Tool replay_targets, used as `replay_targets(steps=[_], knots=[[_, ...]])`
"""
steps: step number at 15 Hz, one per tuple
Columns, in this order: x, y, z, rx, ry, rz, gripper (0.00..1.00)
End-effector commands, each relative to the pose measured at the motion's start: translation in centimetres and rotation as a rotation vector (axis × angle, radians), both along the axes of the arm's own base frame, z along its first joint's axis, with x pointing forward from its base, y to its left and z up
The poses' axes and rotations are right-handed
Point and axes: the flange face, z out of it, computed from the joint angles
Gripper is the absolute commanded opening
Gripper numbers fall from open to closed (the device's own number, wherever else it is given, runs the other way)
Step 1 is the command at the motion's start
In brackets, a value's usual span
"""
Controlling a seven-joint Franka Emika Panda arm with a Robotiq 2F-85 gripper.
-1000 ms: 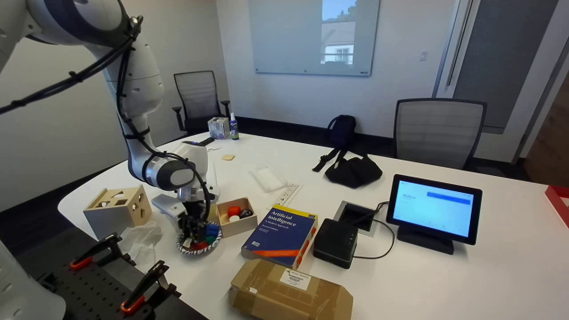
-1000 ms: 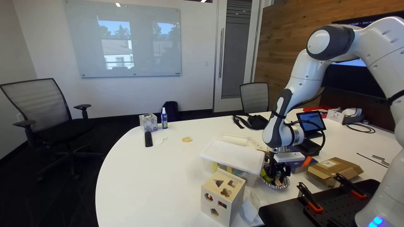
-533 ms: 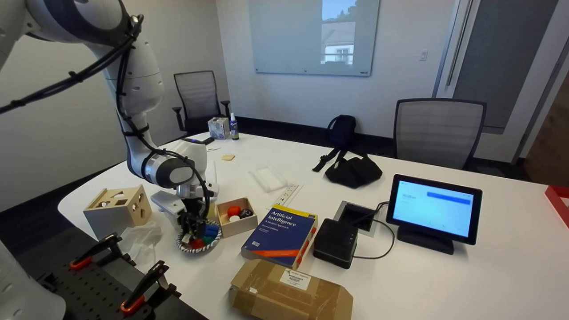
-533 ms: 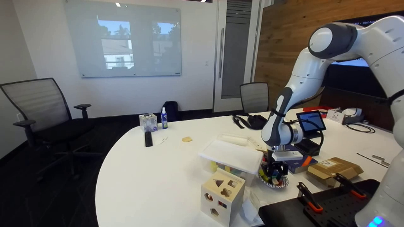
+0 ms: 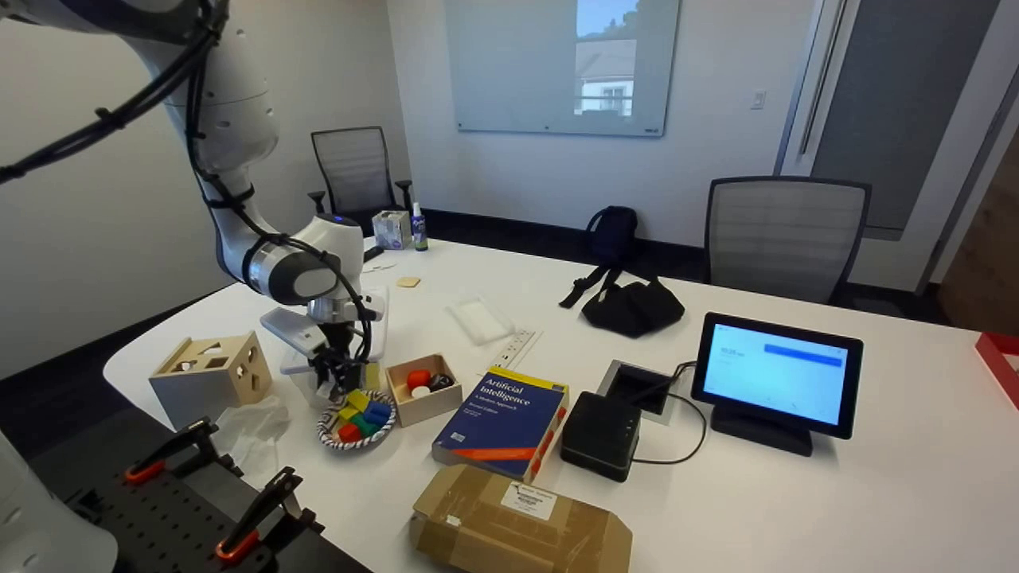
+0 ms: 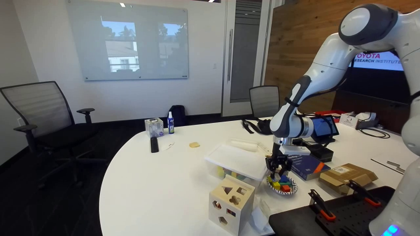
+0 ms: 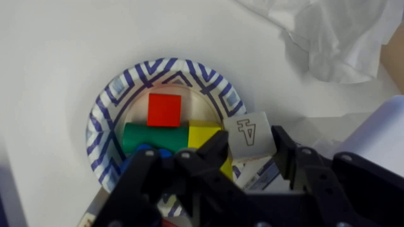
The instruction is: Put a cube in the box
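Observation:
My gripper (image 7: 250,138) is shut on a pale cube (image 7: 247,134) with an outlined figure 4 on its face. The fingers press on opposite sides of the cube. The gripper also shows in both exterior views (image 5: 336,388) (image 6: 279,168), raised above the edge of a patterned bowl (image 7: 116,88). Red, yellow, green and blue blocks lie in the bowl, which also shows in both exterior views (image 5: 325,436) (image 6: 290,192). The light-wood box (image 6: 241,193) with shaped holes stands apart from the gripper, on the table, and also shows in another exterior view (image 5: 239,374).
A lidded clear tub (image 6: 236,159) stands close behind the box. Crumpled clear wrapping (image 5: 259,430) lies between box and bowl. An open wooden tray (image 5: 422,407), a blue book (image 5: 497,418) and a cardboard package (image 5: 517,517) are beyond the bowl. Clamps (image 5: 263,517) stand on the robot's base plate.
My gripper has risen out of the bowl with the pale cube and shifted left in both exterior views. The coloured blocks in the bowl are now uncovered. The box has not moved.

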Motion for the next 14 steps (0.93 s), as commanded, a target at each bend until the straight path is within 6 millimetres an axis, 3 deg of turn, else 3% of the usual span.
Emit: replay_targets(steps=[1,8,14], knots=[[-1.5,0.6,4.4,0.051,0.025,0.044,0.16],[-0.9,5.7,10.3,0.127,0.079,0.27,0.16],[3.3,13.0,13.6,0.202,0.145,0.568,0.16]])
